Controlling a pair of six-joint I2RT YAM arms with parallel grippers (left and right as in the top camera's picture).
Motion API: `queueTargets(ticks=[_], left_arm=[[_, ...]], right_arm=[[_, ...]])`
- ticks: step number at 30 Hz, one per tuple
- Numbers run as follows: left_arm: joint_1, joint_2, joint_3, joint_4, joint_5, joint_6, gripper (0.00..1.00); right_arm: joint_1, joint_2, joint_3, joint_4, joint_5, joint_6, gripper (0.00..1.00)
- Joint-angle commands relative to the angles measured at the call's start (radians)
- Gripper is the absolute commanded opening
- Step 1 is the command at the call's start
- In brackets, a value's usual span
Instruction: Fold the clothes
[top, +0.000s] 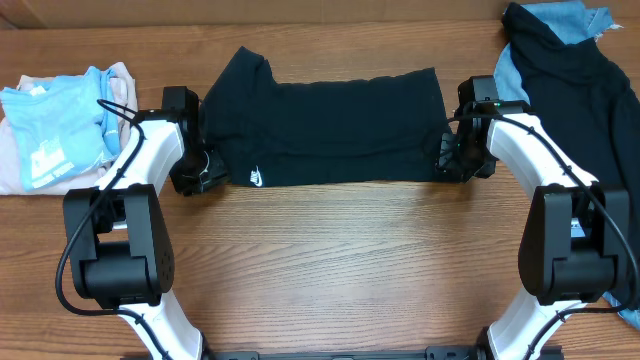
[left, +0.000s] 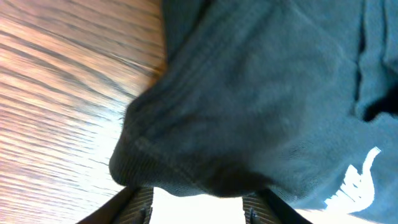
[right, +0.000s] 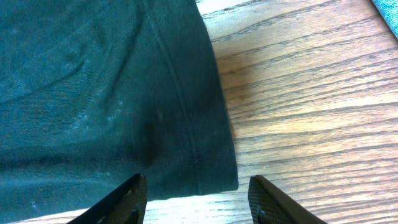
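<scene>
**Watch for a missed or lopsided pinch**

Overhead: the black T-shirt lies spread across the table. Your left gripper is at its sleeve end and your right gripper at its hem end, so uneven closing would skew the fold.

Left wrist: the fingers stand apart, with bunched fabric at their tips and nothing pinched. You might grab extra layers.

Right wrist: the fingers are spread either side of the hem corner. A shallow bite could slip.

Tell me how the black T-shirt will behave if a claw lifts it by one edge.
The black T-shirt will probably droop limply: its near edge bunches in soft folds. It looks light, a thin knit lying flat at the hem. Pushed, it would likely wrinkle rather than slide on the wooden table.
</scene>
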Motion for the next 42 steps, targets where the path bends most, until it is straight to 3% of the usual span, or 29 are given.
queueTargets(ticks=[1, 4, 8, 17, 33, 42], left_arm=[[0.005, -0.025, 0.022, 0.007, -0.069, -0.032, 0.36], [0.005, -0.025, 0.022, 0.01, -0.075, -0.031, 0.2], [0.005, -0.025, 0.022, 0.013, -0.138, -0.031, 0.1], [0.007, -0.025, 0.022, -0.017, -0.315, -0.032, 0.13], [0.003, -0.029, 0.022, -0.092, -0.293, -0.031, 0.16], [0.003, -0.029, 0.021, -0.098, -0.293, -0.031, 0.16]], right_arm=[[-0.003, 0.003, -0.005, 0.003, -0.006, -0.002, 0.56], [-0.003, 0.003, -0.005, 0.002, -0.006, -0.002, 0.56], [-0.003, 0.003, -0.005, 0.002, -0.006, -0.002, 0.56], [-0.003, 0.003, -0.005, 0.003, -0.006, -0.003, 0.56], [-0.003, 0.003, -0.013, 0.008, -0.072, -0.003, 0.56], [-0.003, 0.004, -0.172, 0.18, -0.096, -0.003, 0.55]])
